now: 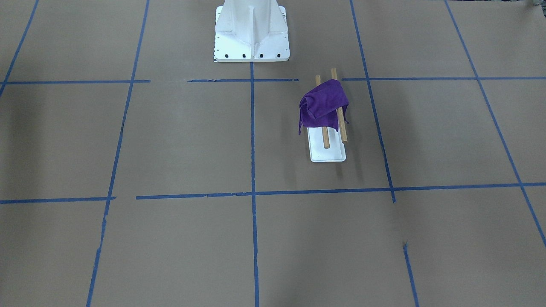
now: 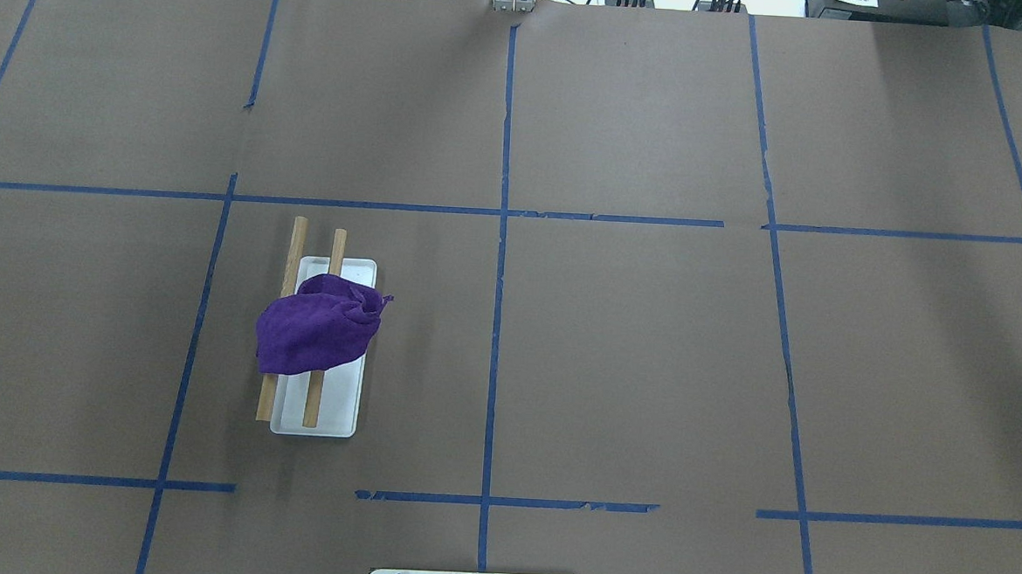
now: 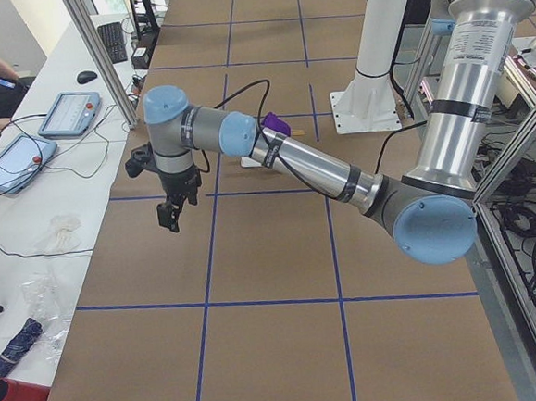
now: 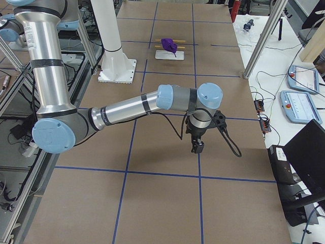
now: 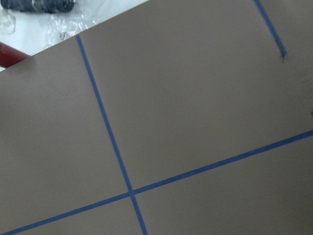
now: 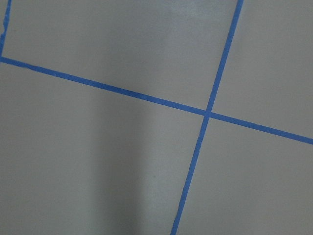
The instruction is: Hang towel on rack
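Note:
A purple towel [image 1: 323, 106] lies draped over the two wooden dowels of the rack [image 1: 328, 154], bunched toward one side. It also shows in the overhead view [image 2: 316, 334] on the rack [image 2: 333, 418], left of centre. The left gripper [image 3: 170, 219] shows only in the exterior left view. It hangs above the table near its left end, well clear of the rack. The right gripper [image 4: 198, 148] shows only in the exterior right view, above the table's right part. The left gripper is open, but I cannot tell whether the right one is open or shut. Both wrist views show brown paper and blue tape, the left one also some clutter beyond the table's edge.
The large white bolted pedestal [image 1: 251, 32] stands at the robot's side of the table. Blue tape lines [image 2: 501, 234] grid the brown paper. Side desks hold teach pendants [image 3: 66, 112] and cables beyond the table ends.

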You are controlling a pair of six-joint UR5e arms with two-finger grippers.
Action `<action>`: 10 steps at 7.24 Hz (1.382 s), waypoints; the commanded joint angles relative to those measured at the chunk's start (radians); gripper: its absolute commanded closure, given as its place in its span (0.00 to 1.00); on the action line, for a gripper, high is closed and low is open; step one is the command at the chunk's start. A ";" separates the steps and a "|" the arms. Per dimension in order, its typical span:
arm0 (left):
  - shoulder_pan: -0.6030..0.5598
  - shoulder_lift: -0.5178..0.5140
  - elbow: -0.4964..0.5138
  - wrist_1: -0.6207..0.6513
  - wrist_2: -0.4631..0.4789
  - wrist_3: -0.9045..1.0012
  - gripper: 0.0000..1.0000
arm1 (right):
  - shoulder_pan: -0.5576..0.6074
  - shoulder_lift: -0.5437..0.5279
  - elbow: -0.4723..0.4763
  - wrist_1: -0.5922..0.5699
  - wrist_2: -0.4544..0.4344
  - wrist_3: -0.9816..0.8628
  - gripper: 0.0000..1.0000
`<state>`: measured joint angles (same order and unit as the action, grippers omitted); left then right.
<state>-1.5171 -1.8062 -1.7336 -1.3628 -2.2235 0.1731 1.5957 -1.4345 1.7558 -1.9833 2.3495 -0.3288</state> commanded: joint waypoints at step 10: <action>-0.055 0.150 0.184 -0.075 -0.067 -0.027 0.00 | -0.010 -0.055 -0.226 0.396 0.042 0.241 0.00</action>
<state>-1.5730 -1.6570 -1.5479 -1.4373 -2.2900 0.1522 1.5861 -1.4908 1.5290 -1.5878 2.3920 -0.1033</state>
